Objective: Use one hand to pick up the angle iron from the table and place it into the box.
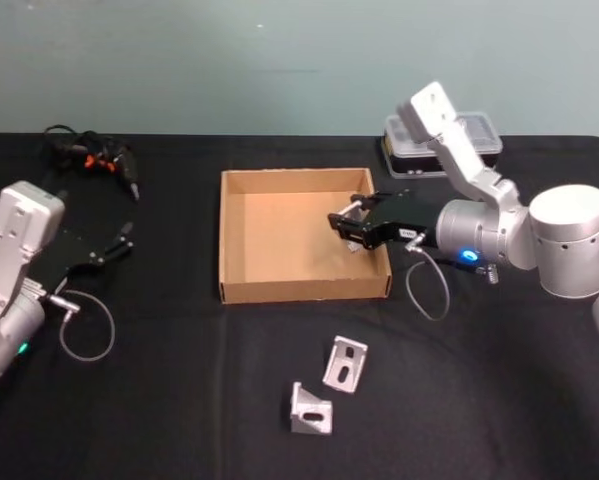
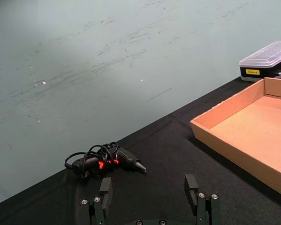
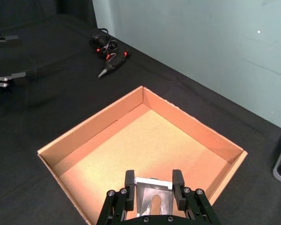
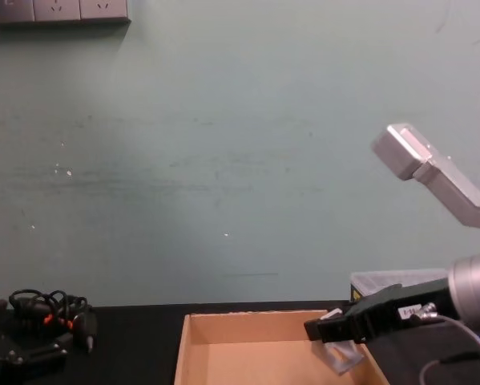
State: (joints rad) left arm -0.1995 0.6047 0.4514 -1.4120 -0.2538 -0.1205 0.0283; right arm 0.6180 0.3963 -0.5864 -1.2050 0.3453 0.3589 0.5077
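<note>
Right gripper (image 1: pixel 347 225) hovers over the tan cardboard box (image 1: pixel 301 288), just inside its right wall, clamped on a silver angle iron (image 3: pixel 152 197). The carry looks done; the next move calls for lowering and letting go within the walls. Two more angle irons (image 1: pixel 345 363) lie on the black counter (image 1: pixel 159 420) before the box. Left gripper (image 1: pixel 119 243) sits parked at far left, fingers apart
</note>
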